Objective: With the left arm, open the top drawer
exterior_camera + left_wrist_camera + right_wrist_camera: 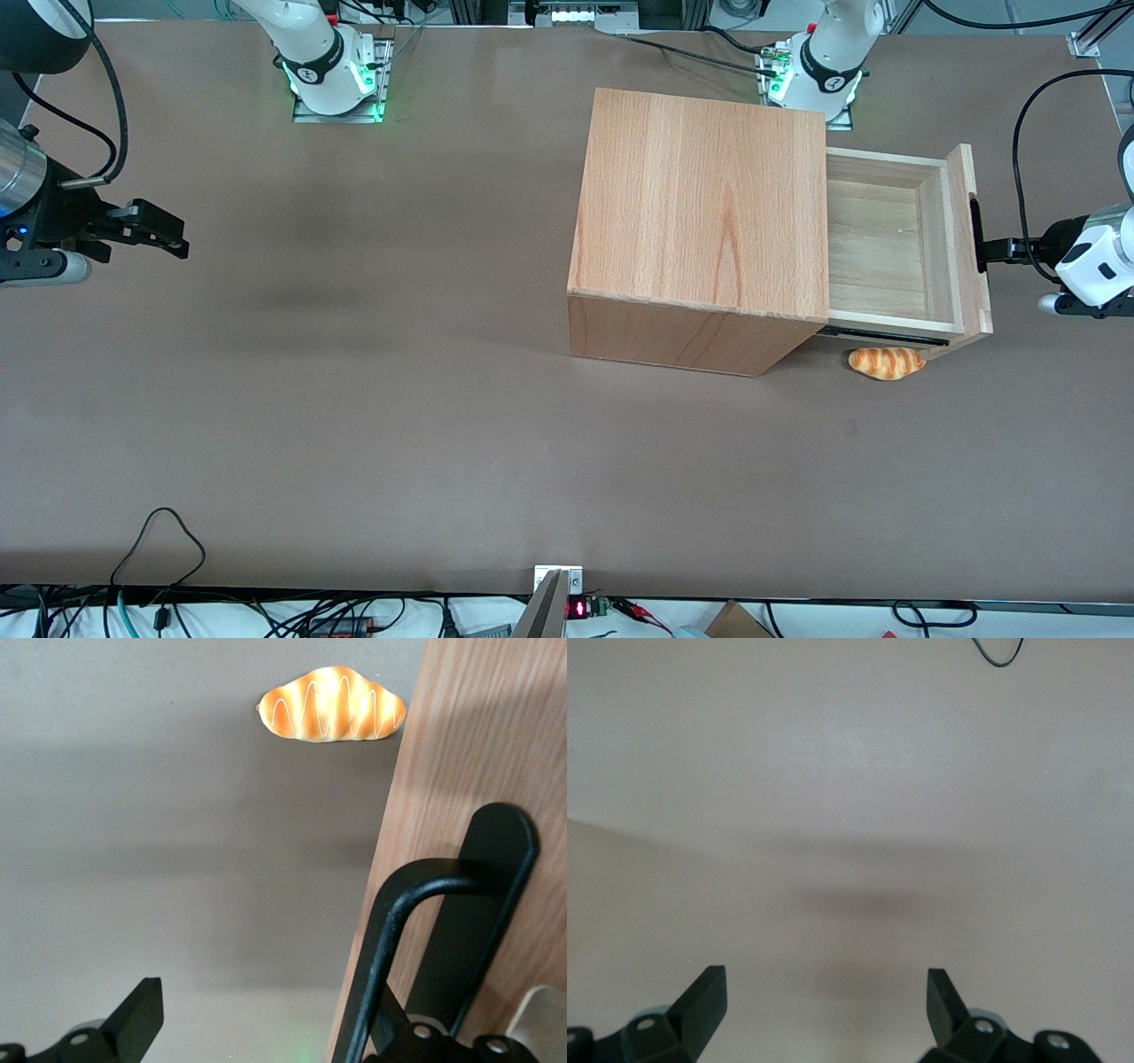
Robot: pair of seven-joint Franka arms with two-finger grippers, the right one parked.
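Note:
The top drawer (879,239) stands pulled out of the wooden cabinet (700,213), toward the working arm's end of the table, and its pale plank inside shows bare. Its thick front panel (478,771) carries a slim black bar handle (390,930). The left arm's gripper (997,251) is right in front of that panel, at the handle (977,232). The gripper (264,1010) is open. One finger (135,1017) hangs over the bare table, and the other sits tucked in at the handle bar, mostly hidden by it.
A small toy bread roll (887,362) with white stripes lies on the brown table (354,399), just under the drawer's near corner; the same roll (332,703) shows beside the panel's edge. The drawer's black side rail (886,334) is exposed.

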